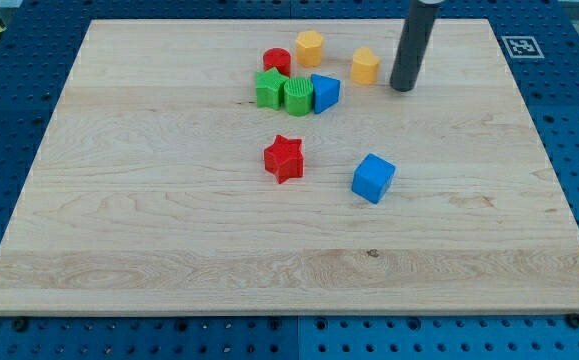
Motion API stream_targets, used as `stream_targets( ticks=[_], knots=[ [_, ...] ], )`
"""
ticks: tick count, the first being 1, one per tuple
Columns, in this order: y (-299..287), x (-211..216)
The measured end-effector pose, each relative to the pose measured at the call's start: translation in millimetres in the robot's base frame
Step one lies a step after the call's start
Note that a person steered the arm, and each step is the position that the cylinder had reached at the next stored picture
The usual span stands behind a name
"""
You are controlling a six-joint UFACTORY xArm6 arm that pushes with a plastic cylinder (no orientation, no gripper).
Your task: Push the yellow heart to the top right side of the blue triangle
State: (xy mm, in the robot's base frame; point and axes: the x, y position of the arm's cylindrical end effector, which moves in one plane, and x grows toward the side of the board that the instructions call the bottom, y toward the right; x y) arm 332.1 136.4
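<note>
The blue triangle (pixel 324 92) lies in the upper middle of the wooden board (pixel 149 220). Two yellow blocks are near it. One (pixel 366 66) is up and to the right of the triangle, a short gap away, and looks like the heart. The other (pixel 309 47) is just above the triangle and looks like a hexagon. My tip (pixel 402 88) rests on the board right of the heart-like yellow block, a small gap away and slightly lower in the view.
Two green blocks (pixel 268 88) (pixel 298 94) sit side by side against the triangle's left. A red cylinder (pixel 276 61) lies above them. A red star (pixel 283 157) and a blue cube (pixel 373 178) lie lower, near the board's middle.
</note>
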Motion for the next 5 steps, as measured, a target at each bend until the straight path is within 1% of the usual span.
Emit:
stream_targets(
  ticks=[1,2,4,5],
  knots=[
    [24.3,-16.3],
    [34.2,-36.3],
    [-15.6,-38.1],
    [-21.6,-38.1]
  ],
)
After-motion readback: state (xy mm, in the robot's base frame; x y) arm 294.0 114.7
